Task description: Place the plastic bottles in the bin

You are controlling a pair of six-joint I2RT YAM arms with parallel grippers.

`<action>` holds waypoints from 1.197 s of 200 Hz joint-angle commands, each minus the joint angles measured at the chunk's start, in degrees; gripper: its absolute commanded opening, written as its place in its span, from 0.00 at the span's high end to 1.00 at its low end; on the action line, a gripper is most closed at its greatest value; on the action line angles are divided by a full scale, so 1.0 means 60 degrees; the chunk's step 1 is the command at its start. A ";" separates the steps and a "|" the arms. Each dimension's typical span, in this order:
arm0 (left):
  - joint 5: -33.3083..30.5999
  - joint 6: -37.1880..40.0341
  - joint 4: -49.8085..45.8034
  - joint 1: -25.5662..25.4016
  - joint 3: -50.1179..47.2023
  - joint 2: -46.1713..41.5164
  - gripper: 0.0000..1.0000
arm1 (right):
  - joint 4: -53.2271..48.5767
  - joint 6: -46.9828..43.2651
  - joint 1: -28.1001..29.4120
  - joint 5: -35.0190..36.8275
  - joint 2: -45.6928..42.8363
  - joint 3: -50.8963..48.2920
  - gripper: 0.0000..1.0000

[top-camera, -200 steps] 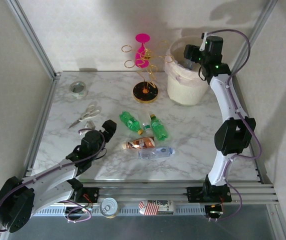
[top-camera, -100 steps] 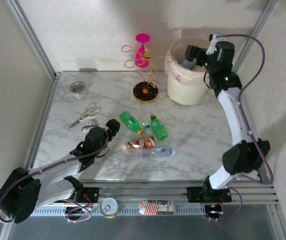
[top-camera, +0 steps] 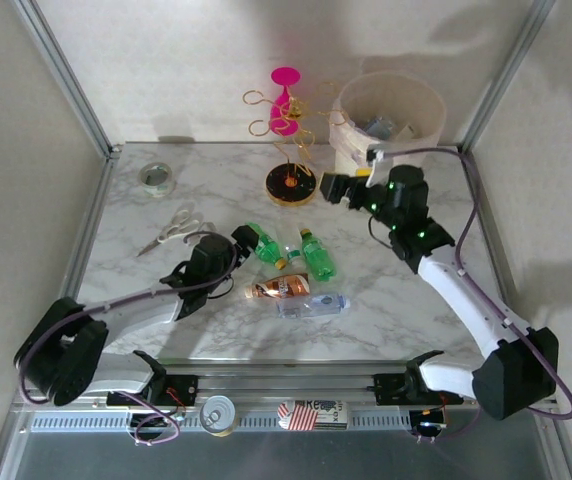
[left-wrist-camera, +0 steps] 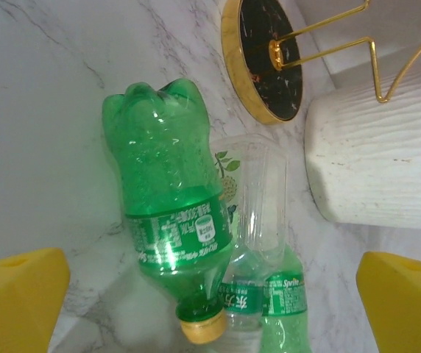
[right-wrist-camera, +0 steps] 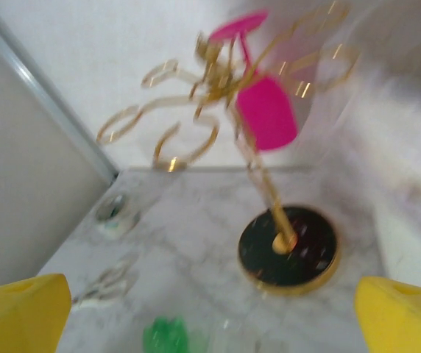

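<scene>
Standing at one o'clock on the table (top-camera: 406, 290) is the bin (top-camera: 421, 105). The right gripper (top-camera: 331, 187), jaws spread, hangs at its eight o'clock; the left gripper (top-camera: 238, 240), likewise spread, faces a green bottle (left-wrist-camera: 166, 184) among five plastic bottles (top-camera: 311, 304) near centre.

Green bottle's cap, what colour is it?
The cap is yellow, clearest in the left wrist view.

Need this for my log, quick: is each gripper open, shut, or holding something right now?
Left gripper: open, holding nothing; the yellow-capped green bottle lies just ahead.
Right gripper: open, holding nothing.
</scene>
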 commanded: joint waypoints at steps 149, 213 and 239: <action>-0.1803 0.0290 -0.4748 -0.0419 0.5209 0.5071 0.00 | 0.0766 0.0807 0.0604 0.0230 -0.2791 -0.3860 0.01; -0.1686 0.0352 -0.4495 -0.0390 0.5192 0.5623 0.22 | 0.0943 0.0920 0.0598 0.0091 -0.2723 -0.4141 0.01; -0.1858 0.0290 -0.4319 -0.0390 0.4886 0.5322 0.29 | 0.1106 0.0967 0.0597 -0.0060 -0.2590 -0.4095 0.01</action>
